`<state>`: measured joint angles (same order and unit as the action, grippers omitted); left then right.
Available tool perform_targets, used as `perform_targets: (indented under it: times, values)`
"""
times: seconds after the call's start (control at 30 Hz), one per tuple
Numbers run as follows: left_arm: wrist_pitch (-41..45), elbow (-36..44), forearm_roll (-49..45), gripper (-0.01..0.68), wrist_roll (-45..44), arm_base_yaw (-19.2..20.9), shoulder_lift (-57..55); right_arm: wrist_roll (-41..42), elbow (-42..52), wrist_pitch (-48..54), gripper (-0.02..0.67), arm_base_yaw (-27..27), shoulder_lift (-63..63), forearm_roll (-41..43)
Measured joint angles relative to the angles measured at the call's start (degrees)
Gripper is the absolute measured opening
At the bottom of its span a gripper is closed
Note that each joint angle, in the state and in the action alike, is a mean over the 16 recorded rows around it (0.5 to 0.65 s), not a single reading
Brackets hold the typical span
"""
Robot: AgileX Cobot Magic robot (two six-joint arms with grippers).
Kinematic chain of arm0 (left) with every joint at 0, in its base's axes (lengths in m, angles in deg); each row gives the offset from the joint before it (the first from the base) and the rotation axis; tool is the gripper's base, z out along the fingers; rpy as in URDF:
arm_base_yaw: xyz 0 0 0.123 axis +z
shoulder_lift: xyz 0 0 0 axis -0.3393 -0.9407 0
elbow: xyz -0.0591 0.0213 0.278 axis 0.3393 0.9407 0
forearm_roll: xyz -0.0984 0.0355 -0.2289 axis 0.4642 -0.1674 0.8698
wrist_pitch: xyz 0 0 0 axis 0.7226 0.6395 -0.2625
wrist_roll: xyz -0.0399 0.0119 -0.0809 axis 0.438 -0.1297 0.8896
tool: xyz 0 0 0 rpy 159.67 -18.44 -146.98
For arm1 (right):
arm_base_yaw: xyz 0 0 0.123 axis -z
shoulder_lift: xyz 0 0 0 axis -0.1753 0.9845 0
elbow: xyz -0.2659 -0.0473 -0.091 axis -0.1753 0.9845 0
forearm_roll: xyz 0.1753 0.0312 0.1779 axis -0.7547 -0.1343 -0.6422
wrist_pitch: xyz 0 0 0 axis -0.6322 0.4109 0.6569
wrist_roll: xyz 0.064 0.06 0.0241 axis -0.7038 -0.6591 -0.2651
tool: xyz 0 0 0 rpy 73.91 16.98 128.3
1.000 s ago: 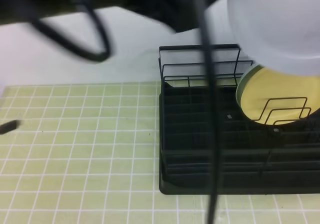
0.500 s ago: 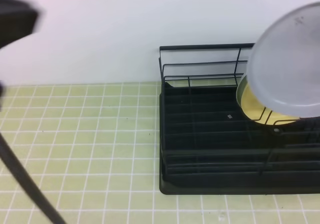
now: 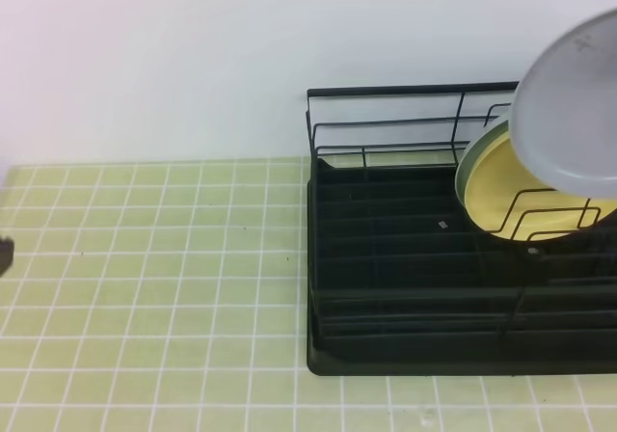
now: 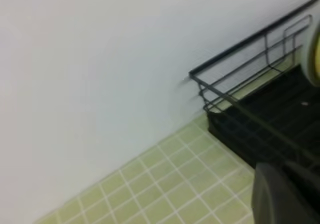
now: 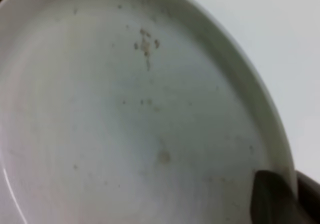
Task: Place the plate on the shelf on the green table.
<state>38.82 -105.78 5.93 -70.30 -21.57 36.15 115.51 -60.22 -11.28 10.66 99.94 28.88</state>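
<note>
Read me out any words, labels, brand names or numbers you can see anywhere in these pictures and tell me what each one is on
There is no readable text in any view.
The plate carries a small mark near its upper edge in the high view, too blurred to read.
The plate's inner face in the right wrist view shows only dark specks, no lettering.
The shelf has a small pale spot on its black tray, too small to read.
The yellow plate and the green table bear no markings.

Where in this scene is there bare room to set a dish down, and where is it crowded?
Free: the green table left of the shelf, and the shelf's left and front tray area. Crowded: the shelf's right rear, where a yellow plate leans in the wires and the plate hangs above it.
</note>
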Motion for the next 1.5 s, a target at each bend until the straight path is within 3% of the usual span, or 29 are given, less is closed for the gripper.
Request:
perform_targets:
  times: [0.17,0.37,0.77,1.5]
  values:
    - [-5.94,8.66,-2.38,0.0,1.48,0.0,4.89,3.76,-0.24,-2.82,0.015,-0.15,1.65,-0.48]
    - [-8.71,12.68,-3.31,0.0,2.03,0.0,7.17,8.16,-0.24,-5.47,0.017,-1.05,3.84,-2.26]
    - [-8.53,13.32,-4.11,0.0,2.63,0.0,7.37,14.22,-0.23,-8.93,0.016,-4.08,9.65,-4.97]
    - [-9.49,13.32,-4.11,0.0,2.82,0.0,7.37,16.73,0.95,-11.48,0.015,-4.59,11.51,-5.03]
